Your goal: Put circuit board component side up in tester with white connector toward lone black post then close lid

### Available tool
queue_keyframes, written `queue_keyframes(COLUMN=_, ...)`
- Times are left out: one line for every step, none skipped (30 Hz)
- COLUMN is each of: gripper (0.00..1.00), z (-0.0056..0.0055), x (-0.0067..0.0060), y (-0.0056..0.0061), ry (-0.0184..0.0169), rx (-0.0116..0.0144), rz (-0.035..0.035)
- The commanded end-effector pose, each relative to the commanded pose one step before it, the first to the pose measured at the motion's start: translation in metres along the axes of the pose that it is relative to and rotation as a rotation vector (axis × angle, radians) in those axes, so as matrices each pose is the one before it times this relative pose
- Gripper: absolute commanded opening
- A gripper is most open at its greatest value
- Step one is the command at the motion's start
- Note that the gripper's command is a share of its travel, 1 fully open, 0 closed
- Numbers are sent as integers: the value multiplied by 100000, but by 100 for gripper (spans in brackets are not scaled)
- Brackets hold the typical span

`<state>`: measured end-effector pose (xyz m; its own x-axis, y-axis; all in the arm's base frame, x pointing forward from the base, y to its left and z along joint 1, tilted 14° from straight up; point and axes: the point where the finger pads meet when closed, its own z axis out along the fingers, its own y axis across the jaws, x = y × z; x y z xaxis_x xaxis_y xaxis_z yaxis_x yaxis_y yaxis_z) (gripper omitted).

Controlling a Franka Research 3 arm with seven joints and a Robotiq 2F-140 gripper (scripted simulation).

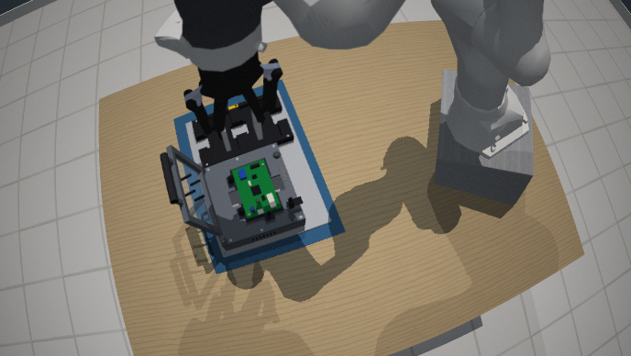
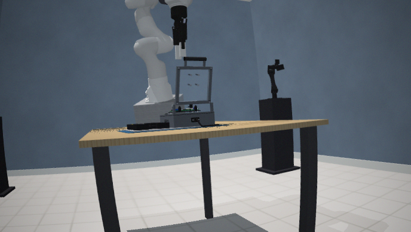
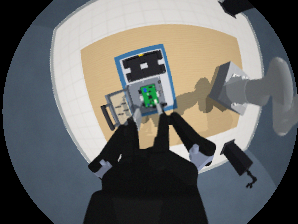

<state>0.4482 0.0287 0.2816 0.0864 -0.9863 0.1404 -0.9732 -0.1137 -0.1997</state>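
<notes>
The green circuit board (image 1: pixel 254 188) lies flat in the grey tester, component side up. Its white connector (image 1: pixel 271 198) is at the end away from the tray. The tester's lid (image 1: pixel 185 188) (image 2: pixel 195 58) stands open and upright on the left, and its black handle is on top in the exterior view. The black tray (image 1: pixel 243 128) behind the tester is empty. My gripper (image 1: pixel 240 130) hangs high above the tray and the tester's back edge, and just above the lid handle in the exterior view (image 2: pixel 180 46). Its fingers are drawn in and hold nothing. The wrist view shows the board (image 3: pixel 150 95) far below the fingers.
Tester and tray sit on a grey plate over a blue mat (image 1: pixel 321 202). The robot's grey base block (image 1: pixel 486 151) stands at the table's right. A black pedestal with a camera arm (image 2: pixel 275 119) stands on the floor beyond the table.
</notes>
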Motion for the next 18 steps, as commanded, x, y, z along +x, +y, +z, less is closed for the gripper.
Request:
queue_keyframes(gripper=30, z=-71, x=-107, y=-351, ry=-270, rx=-78, rz=-296)
queue_keyframes(gripper=30, z=0, x=-2, y=-196, ry=-1, rx=0, rz=0)
queue_keyframes(gripper=30, z=0, x=-2, y=-239, ry=0, rx=0, rz=0)
queue_keyframes(gripper=30, z=0, x=-3, y=-283, ry=0, rx=0, rz=0)
queue_keyframes(gripper=30, z=0, x=-3, y=-327, ry=1, rx=1, rz=0)
queue_keyframes(gripper=30, z=0, x=0, y=0, ry=0, rx=0, rz=0)
queue_keyframes(gripper=30, z=0, x=0, y=0, ry=0, rx=0, rz=0)
queue_keyframes(gripper=30, z=0, x=-4, y=-371, ry=-1, rx=0, rz=0)
queue_keyframes(gripper=30, z=0, x=-4, y=-414, ry=0, rx=0, rz=0)
queue_keyframes(gripper=30, z=0, x=-4, y=-455, ry=0, rx=0, rz=0)
queue_keyframes(gripper=30, z=0, x=-5, y=-493, ry=0, rx=0, rz=0)
queue_keyframes(gripper=30, z=0, x=-5, y=-529, ry=0, rx=0, rz=0)
queue_keyframes(gripper=30, z=0, x=-5, y=-561, ry=0, rx=0, rz=0)
queue_keyframes(gripper=30, z=0, x=-6, y=-587, ry=1, rx=0, rz=0)
queue_keyframes(gripper=30, z=0, x=-6, y=-604, ry=-1, rx=-1, rz=0)
queue_keyframes(gripper=30, z=0, x=-6, y=-616, ry=0, rx=0, rz=0)
queue_keyframes(gripper=30, z=0, x=-6, y=-622, ry=1, rx=0, rz=0)
queue_keyframes(gripper=30, z=0, x=-6, y=-624, ry=0, rx=0, rz=0)
